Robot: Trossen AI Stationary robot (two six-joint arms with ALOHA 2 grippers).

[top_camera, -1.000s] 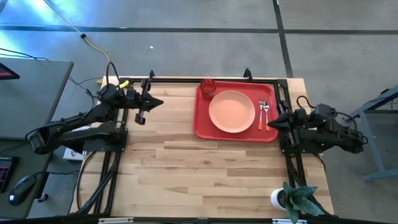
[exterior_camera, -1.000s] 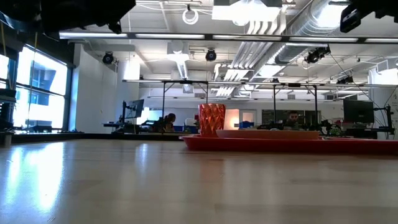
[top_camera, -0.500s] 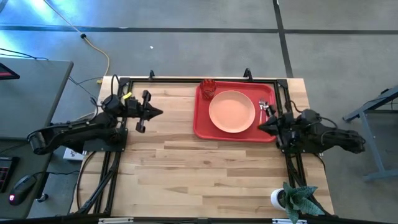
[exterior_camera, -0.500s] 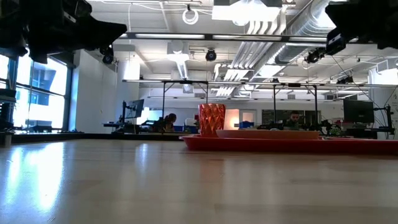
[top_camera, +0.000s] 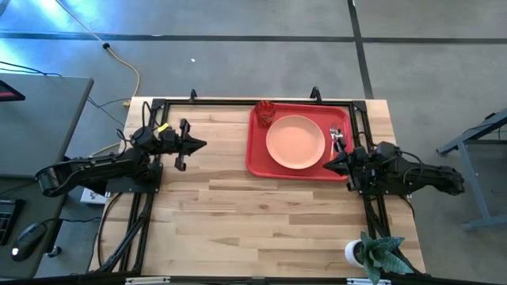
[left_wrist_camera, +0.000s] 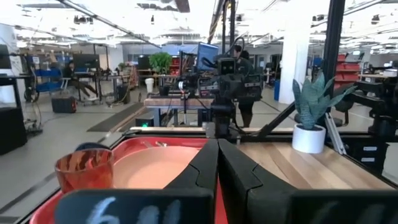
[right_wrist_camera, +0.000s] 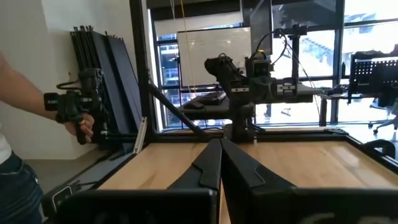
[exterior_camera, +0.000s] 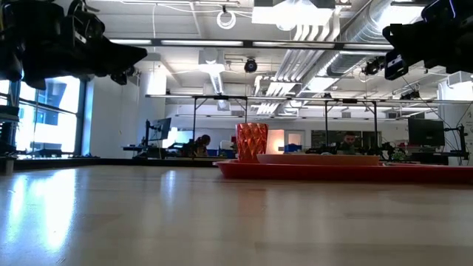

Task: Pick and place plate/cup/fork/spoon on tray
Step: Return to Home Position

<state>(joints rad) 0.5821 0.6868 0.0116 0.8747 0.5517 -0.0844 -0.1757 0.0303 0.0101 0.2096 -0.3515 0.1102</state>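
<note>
The red tray [top_camera: 255,158] lies at the table's far right. On it rest the peach plate [top_camera: 295,142], the dark red cup [top_camera: 264,112] at its far left corner, and the fork [top_camera: 333,133] and spoon [top_camera: 340,140] side by side at its right rim. My right gripper [top_camera: 325,165] is shut and empty, in the air over the tray's near right corner, hiding the utensils' handle ends. My left gripper [top_camera: 203,144] is shut and empty, in the air over the table's left part, pointing at the tray. The cup [left_wrist_camera: 84,171] and plate [left_wrist_camera: 155,169] also show in the left wrist view.
A white pot with a green plant [top_camera: 372,253] stands at the table's near right corner. A black frame [top_camera: 238,101] runs along the table's edges. A person [right_wrist_camera: 37,130] stands beyond the table's right side. Bare wood [top_camera: 261,214] lies near the front.
My left gripper has gone toward the near edge and come lower. My right gripper has gone toward the table's left, over the tray's near right corner, and has also come lower. Both stay shut. The things on the tray have not moved.
</note>
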